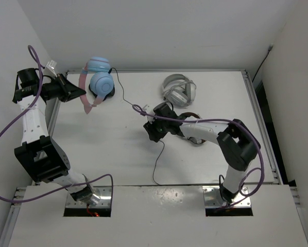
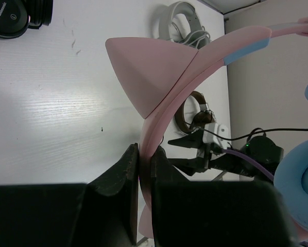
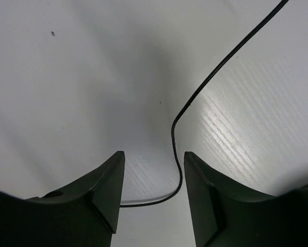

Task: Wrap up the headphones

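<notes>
One pair of headphones (image 1: 99,77) at the far-left corner of the table (image 1: 107,149), pink headband (image 2: 195,56) clamped in the left gripper (image 2: 143,159), single black cable (image 3: 205,82) running between the parted jaws of the right gripper (image 3: 151,170), three others lying around: grey pair (image 1: 178,88), brown pair (image 2: 187,110), black pair (image 2: 10,18).

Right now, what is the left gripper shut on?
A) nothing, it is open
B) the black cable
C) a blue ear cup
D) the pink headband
D: in the left wrist view the left gripper is pinched shut on the pink headband, while the black cable lies unheld below the open right gripper.
</notes>
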You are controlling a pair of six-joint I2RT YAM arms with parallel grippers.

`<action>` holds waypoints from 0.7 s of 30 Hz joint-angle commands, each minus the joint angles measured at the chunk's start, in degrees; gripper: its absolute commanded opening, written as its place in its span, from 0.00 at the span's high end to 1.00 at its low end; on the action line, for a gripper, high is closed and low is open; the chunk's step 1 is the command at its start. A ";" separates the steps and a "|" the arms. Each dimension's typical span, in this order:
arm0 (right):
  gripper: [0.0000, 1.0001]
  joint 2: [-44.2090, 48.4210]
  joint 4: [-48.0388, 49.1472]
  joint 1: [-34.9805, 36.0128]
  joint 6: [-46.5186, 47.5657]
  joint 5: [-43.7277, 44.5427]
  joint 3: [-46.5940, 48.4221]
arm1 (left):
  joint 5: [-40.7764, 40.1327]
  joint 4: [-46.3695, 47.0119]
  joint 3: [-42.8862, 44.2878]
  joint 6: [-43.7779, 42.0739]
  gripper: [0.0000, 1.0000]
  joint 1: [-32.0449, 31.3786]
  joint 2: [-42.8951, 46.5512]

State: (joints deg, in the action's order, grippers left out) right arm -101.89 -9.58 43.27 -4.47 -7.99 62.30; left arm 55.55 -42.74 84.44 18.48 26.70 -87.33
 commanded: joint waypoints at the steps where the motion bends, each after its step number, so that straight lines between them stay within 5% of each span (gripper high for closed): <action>1: 0.50 -3.31 -0.44 0.33 0.87 2.88 2.21 | 4.04 2.05 1.60 0.77 1.00 0.64 0.58; 10: 0.55 -9.91 -0.44 -0.28 1.39 5.62 6.16 | 4.57 2.05 1.60 0.77 1.00 0.64 0.58; 11: 0.58 -9.91 -0.44 -0.29 1.39 5.62 6.16 | 4.57 2.05 1.60 0.77 1.00 0.64 0.58; 15: 0.99 -8.69 0.09 -0.90 0.78 5.62 5.64 | 4.05 2.05 1.60 0.77 1.00 0.64 0.58; 21: 1.00 2.81 0.18 -0.12 0.25 4.91 0.98 | -2.97 1.44 0.99 0.77 1.00 0.64 -0.47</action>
State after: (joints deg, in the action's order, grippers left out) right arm -108.12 -10.90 42.63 -3.64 -3.07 63.35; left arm 53.98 -42.74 84.44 18.46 26.68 -87.39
